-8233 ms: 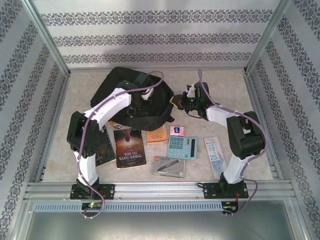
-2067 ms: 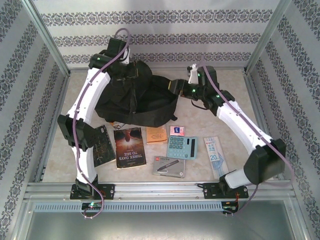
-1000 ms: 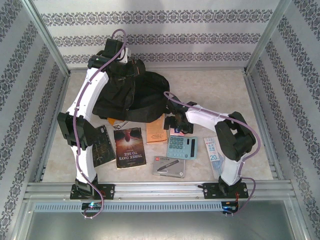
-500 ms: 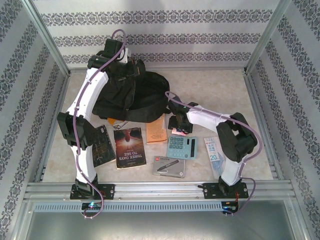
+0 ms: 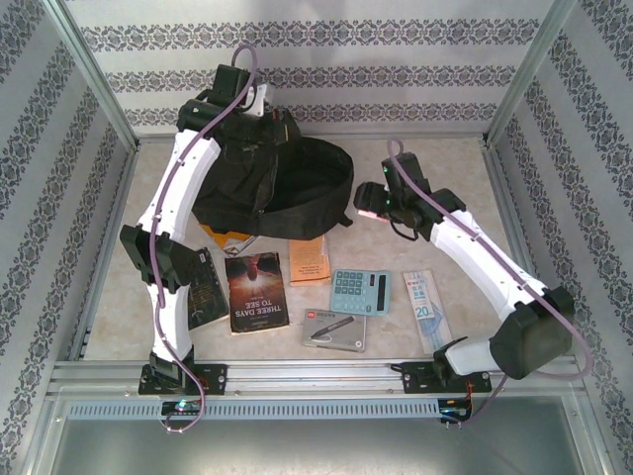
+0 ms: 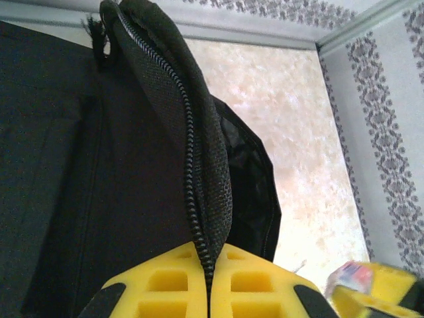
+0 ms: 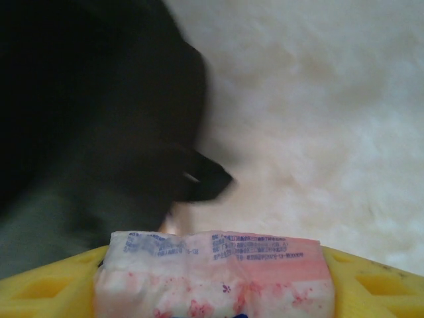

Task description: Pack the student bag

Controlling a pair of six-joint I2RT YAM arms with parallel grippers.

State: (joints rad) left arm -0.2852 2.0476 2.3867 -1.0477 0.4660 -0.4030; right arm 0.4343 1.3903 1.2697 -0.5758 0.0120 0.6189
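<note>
Holding a small pink packet (image 7: 213,262), the right end effector (image 5: 371,200) hangs in the air just beside the right side of the bag (image 5: 287,183). A moment ago that packet lay on the worktop (image 5: 435,168), just above the calculator (image 5: 360,290). That spot is bare now. So one thing has been picked up, and I think it goes into the bag next.

The left end effector (image 6: 209,278) is shut tight on the bag's zip edge. It lifts that edge at the back left, so the mouth is held up. The bag itself sits at the back of the worktop, a bit to the left. I cannot see inside it.

Now I count. One bag. One packet, up in the air. Two books, a dark book (image 5: 205,287) and a red book (image 5: 256,290), side by side. One orange booklet (image 5: 311,259). One calculator. One grey box (image 5: 334,329). One clear pack (image 5: 425,309) with a 20 on it. One orange-yellow thing, poking out from under the bag. That makes at least seven things lying in front of the bag, waiting to be packed.
</note>
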